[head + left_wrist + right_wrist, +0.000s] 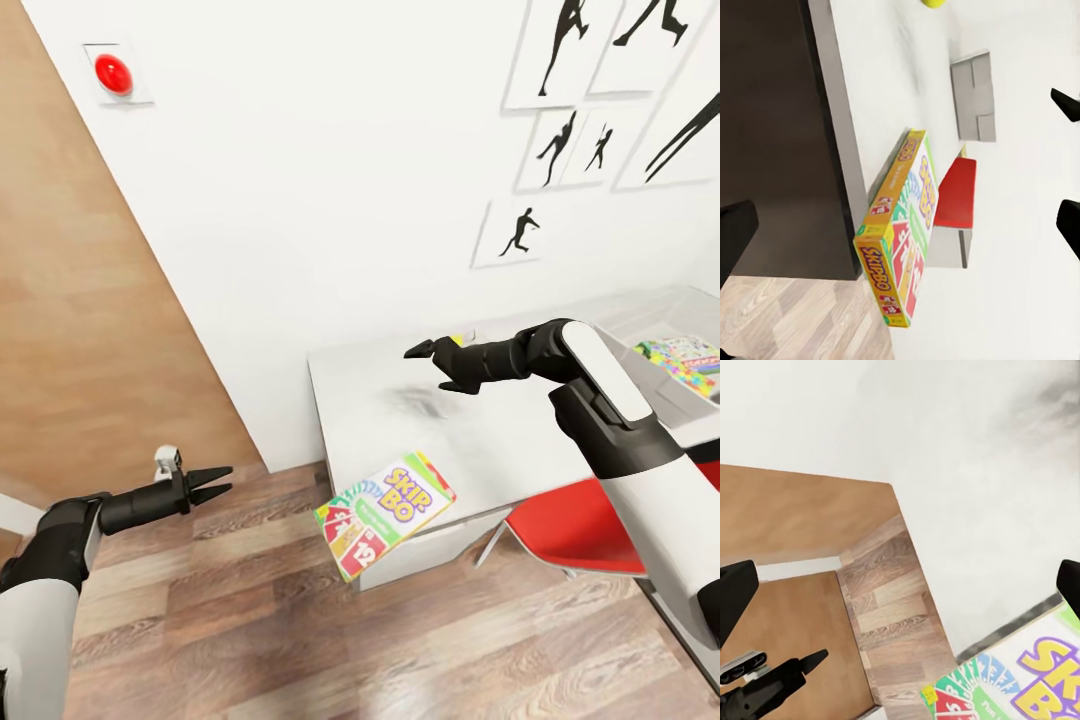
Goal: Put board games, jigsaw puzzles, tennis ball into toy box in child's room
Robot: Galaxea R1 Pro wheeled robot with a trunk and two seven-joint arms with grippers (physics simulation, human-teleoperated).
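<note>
With both sets of fingers spread and empty, the colourful Skip-Bo board game box (385, 513) overhanging the white desk (480, 440) edge seems next to grasp, needing the left gripper brought to it while the right gripper waits.

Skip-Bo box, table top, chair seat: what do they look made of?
Skip-Bo box: looks like printed cardboard, glossy colour artwork on flat faces with crisp edges. Table top: smooth pale grey, faintly mottled; laminate or painted board, can't tell which. Chair seat: uniform red, smooth and moulded-looking, probably plastic, on thin pale legs that look metal.
</note>
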